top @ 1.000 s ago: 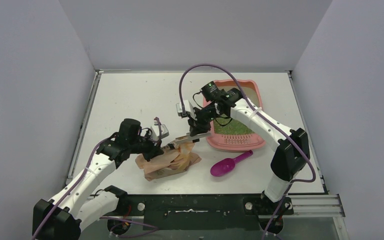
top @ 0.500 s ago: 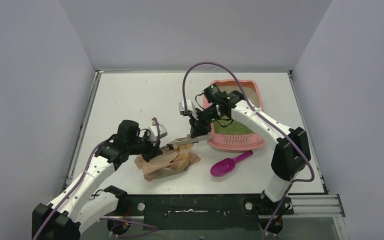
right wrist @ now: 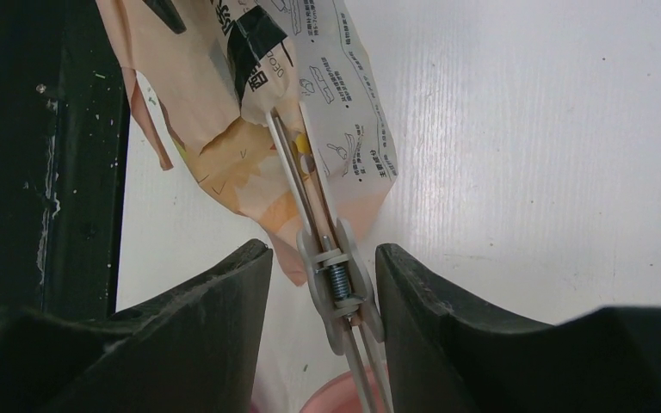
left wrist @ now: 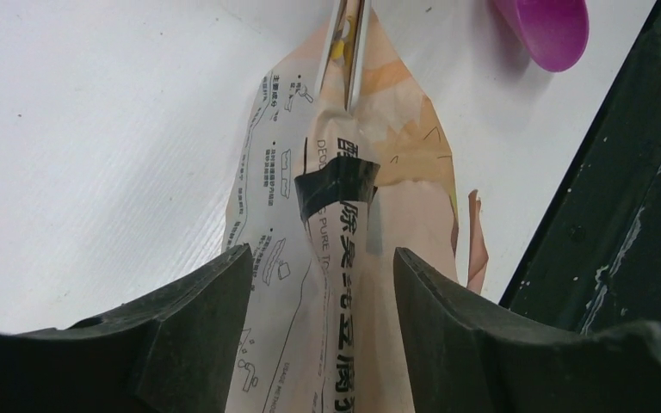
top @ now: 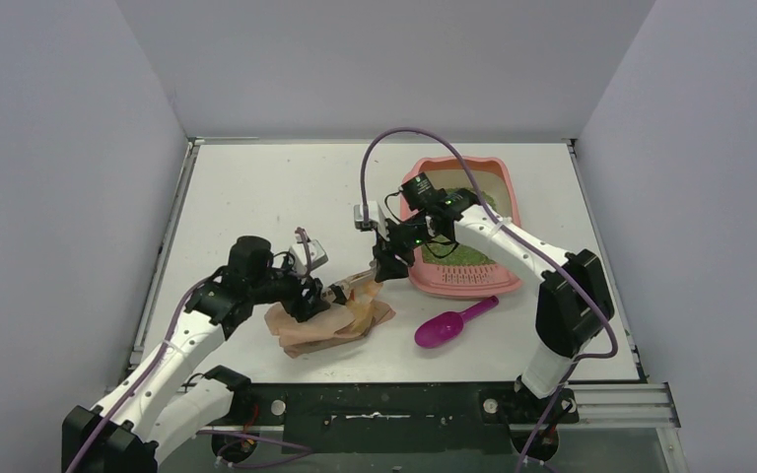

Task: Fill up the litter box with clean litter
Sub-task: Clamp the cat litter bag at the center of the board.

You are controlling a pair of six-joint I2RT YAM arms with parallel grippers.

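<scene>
L gripper (left wrist: 321, 258) sits low over bag (left wrist: 344, 284), jaws apart; bag lies flat btwn and under the fingers (left wrist: 198, 327), wider than the gap, not pinched. R gripper (right wrist: 323, 249) jaws also apart; white clip (right wrist: 336, 284) sits btwn them, spring end in the gap, a sliver of space on one side, so not clamped. Clip bites bag's end, straight ahead of L jaws. Litter box (top: 458, 284) on table (top: 246, 197), just beside R jaws on the wrist side, well apart from L jaws. Litter (top: 463, 254) = green bed inside box. Scoop (top: 453, 320) on table near box's near rim, touching neither jaws
</scene>
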